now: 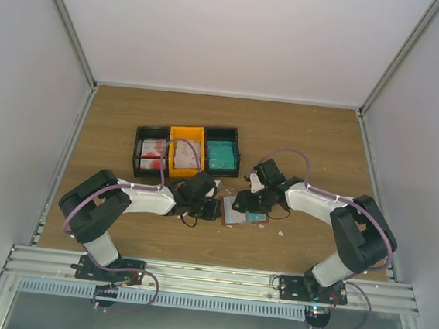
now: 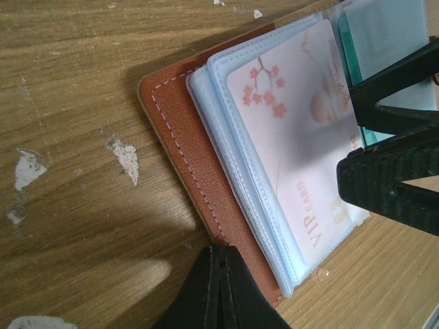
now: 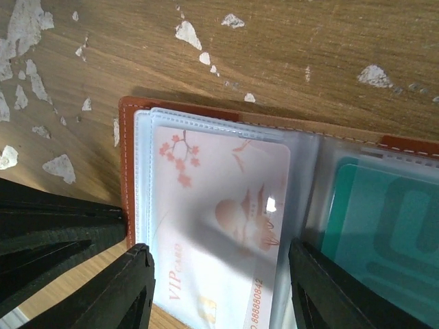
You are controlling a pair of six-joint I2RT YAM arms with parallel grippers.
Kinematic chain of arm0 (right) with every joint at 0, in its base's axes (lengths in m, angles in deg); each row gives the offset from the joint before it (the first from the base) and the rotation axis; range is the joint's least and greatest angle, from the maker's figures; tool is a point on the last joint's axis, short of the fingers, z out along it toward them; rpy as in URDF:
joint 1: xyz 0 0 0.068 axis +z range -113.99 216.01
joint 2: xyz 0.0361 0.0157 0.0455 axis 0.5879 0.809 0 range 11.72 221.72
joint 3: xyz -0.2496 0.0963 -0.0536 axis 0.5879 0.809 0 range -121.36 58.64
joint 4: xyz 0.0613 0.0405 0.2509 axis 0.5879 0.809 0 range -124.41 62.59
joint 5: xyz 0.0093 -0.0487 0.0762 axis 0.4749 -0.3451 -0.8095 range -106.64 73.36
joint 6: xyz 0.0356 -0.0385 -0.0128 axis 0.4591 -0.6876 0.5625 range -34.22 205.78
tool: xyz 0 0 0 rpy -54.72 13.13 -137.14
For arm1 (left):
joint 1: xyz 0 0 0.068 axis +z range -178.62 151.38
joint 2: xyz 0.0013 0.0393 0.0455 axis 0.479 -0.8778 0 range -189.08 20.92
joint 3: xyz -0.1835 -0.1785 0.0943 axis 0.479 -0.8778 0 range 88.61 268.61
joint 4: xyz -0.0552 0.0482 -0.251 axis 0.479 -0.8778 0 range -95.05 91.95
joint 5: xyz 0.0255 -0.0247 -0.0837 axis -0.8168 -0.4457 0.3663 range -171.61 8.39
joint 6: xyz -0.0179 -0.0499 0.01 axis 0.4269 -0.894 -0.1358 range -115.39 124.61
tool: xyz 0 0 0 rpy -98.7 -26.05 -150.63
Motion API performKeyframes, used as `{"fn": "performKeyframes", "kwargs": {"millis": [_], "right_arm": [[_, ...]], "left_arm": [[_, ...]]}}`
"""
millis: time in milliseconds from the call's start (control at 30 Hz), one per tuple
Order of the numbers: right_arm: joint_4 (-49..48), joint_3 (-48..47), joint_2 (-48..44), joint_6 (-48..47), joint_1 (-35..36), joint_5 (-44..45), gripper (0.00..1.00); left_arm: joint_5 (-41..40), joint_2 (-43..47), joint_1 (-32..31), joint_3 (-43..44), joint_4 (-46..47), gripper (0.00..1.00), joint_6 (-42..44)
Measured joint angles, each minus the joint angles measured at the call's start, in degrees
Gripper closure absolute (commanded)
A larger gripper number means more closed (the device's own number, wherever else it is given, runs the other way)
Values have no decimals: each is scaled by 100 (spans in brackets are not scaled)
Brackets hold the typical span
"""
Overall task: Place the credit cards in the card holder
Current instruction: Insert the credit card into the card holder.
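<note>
From the top camera, a small reddish-brown leather-like folding card holder (image 1: pixel 235 219) lies open on the brown wood-grain bench (image 1: pixel 131 109), towards its front, between the two arms. The left tool (image 1: pixel 212 208) sits at the card holder's left edge and the right tool (image 1: pixel 251 201) hangs over its left page. Behind them stands a row of joined plastic bins (image 1: pixel 187 133), black, orange and black, with thin rectangular credit cards (image 1: pixel 222 155) lying in them: reddish and pale on the left, pale in the middle, teal on the right. In the left wrist view, the left tool is closed, its black fingers pinching the near edge of the stitched brown cover. Clear bluish pockets fan from that cover, and the top one holds a pale pinkish plastic card (image 2: pixel 295 137) printed with blossoms and "VIP card". A teal plastic card (image 2: pixel 346 55) shows in a pocket beyond it. In the right wrist view, the right tool stands open, its fingers well apart on either side of the pale pinkish card's lower end and gripping nothing. The teal card sits in the right-hand page. Small white scraps (image 3: pixel 188 31) dot the bench beyond the card holder.
</note>
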Motion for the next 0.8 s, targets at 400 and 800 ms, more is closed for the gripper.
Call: {"fn": "performKeyframes", "kwargs": {"millis": [400, 800], "right_arm": [[144, -190, 35, -87, 321, 264, 50], [520, -472, 85, -160, 568, 901, 43]], "left_arm": [[55, -22, 2, 74, -107, 100, 179], [-103, -33, 11, 243, -444, 100, 348]]}}
